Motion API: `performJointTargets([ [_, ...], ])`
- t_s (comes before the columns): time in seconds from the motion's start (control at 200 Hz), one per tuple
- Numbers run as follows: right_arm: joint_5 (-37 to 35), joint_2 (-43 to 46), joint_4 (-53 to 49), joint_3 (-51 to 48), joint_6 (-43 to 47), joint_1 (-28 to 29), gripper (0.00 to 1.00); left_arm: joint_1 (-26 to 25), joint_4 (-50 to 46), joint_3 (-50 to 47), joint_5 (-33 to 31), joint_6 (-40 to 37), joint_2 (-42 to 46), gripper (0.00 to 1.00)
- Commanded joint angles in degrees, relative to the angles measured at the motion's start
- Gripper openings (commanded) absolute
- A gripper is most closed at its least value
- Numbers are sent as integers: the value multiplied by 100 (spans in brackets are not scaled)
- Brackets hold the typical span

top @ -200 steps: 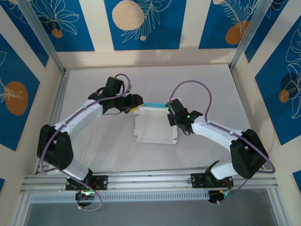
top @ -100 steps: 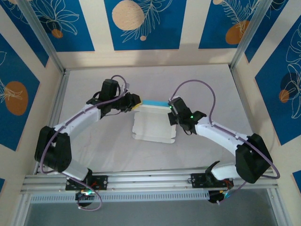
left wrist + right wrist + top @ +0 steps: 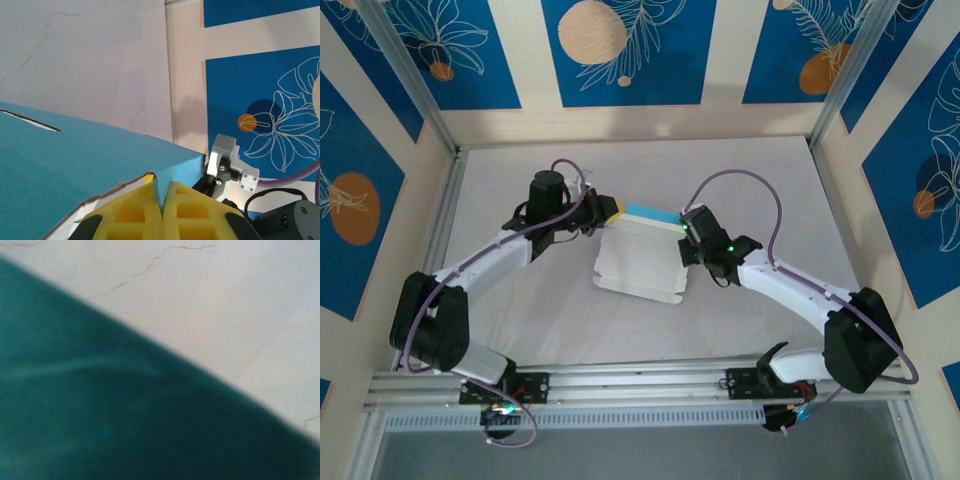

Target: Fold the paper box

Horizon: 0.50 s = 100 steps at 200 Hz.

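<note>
The paper box (image 3: 638, 262) is a partly folded card at the table's middle, white side up, with a light-blue wall (image 3: 650, 214) raised along its far edge. My left gripper (image 3: 608, 212) is at the box's far-left corner. In the left wrist view its yellow fingers (image 3: 135, 210) are shut on a thin blue flap (image 3: 182, 167) of the box (image 3: 75, 160). My right gripper (image 3: 691, 237) sits on the box's far-right edge. Its fingers are hidden. In the right wrist view blurred dark teal card (image 3: 100, 410) lies close to the lens.
The white table top (image 3: 760, 190) is ringed by a metal frame (image 3: 640, 378) and cream walls with blue panels. The right arm's wrist (image 3: 231, 161) and its cable stand just behind the box's corner in the left wrist view.
My left gripper has closed on the blue flap at the box's far-left corner. The left arm swung toward the far side, and the box shifted left and turned slightly.
</note>
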<state>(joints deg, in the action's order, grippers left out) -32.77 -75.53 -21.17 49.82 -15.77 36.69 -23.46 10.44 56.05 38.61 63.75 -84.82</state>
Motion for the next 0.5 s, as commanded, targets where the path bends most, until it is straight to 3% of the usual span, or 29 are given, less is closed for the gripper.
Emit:
performJointTargets([
  [0.0, 82, 143, 12, 181, -71, -4, 0, 74, 224, -77, 98, 3, 123, 0],
  [0.335, 87, 155, -82, 270, -107, -52, 0, 103, -998, 278, -178, -890, 303, 0],
  [0.415, 185, 152, -237, 364, -168, -179, 0, 165, -1470, 459, -213, -1292, 314, 39],
  [0.495, 332, 163, -366, 455, -129, -319, 0, 213, -2274, 673, -585, -1892, 438, 53],
])
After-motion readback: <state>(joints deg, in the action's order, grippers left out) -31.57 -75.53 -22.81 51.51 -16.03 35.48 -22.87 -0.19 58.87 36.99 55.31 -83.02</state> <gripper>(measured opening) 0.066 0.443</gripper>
